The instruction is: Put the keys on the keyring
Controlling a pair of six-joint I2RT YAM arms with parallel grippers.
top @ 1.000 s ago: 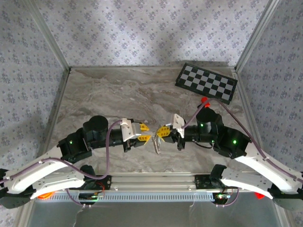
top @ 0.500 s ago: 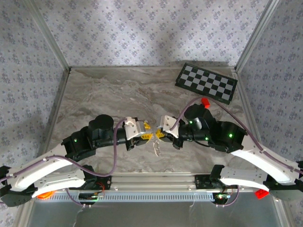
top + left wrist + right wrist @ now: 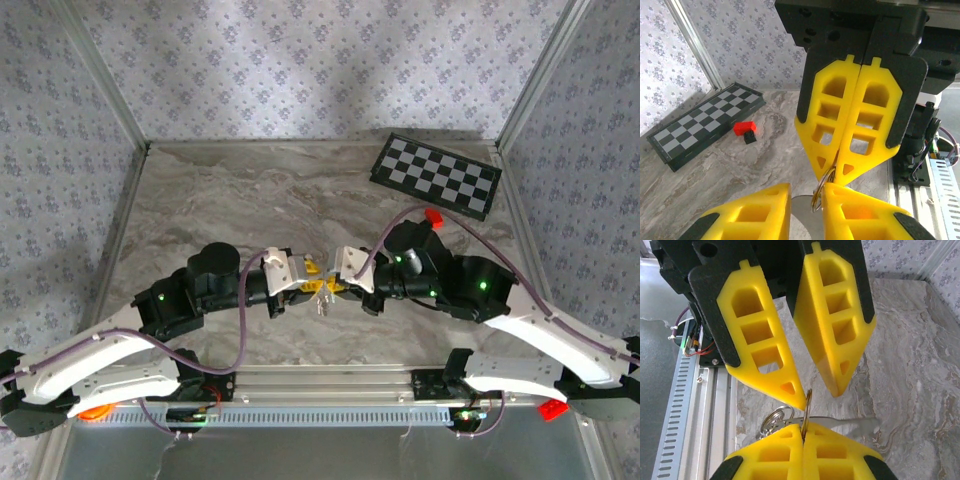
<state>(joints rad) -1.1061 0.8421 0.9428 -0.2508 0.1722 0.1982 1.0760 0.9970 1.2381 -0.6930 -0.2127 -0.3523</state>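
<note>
Over the near middle of the table my two grippers meet tip to tip. My right gripper (image 3: 335,286) (image 3: 802,432) is shut on the keyring (image 3: 806,407), a thin silvery ring standing on edge above its fingertips. A second small ring (image 3: 772,419) and a flat grey key (image 3: 845,421) hang beside it. My left gripper (image 3: 312,284) (image 3: 806,196) stands open with a narrow gap. One of its fingertips (image 3: 799,401) touches the keyring (image 3: 821,189). The key's blade (image 3: 802,217) shows in the gap between its fingers. The key's head is hidden.
A folded chessboard (image 3: 435,175) (image 3: 705,125) lies at the back right, with a small red block (image 3: 433,214) (image 3: 745,128) in front of it. An aluminium rail (image 3: 320,380) runs along the near edge, and patterned walls enclose the marble table (image 3: 250,200).
Both arms have closed in on each other, so the fingertips now meet at the ring. The left jaws have narrowed a little. The right gripper has stayed shut on the ring.
</note>
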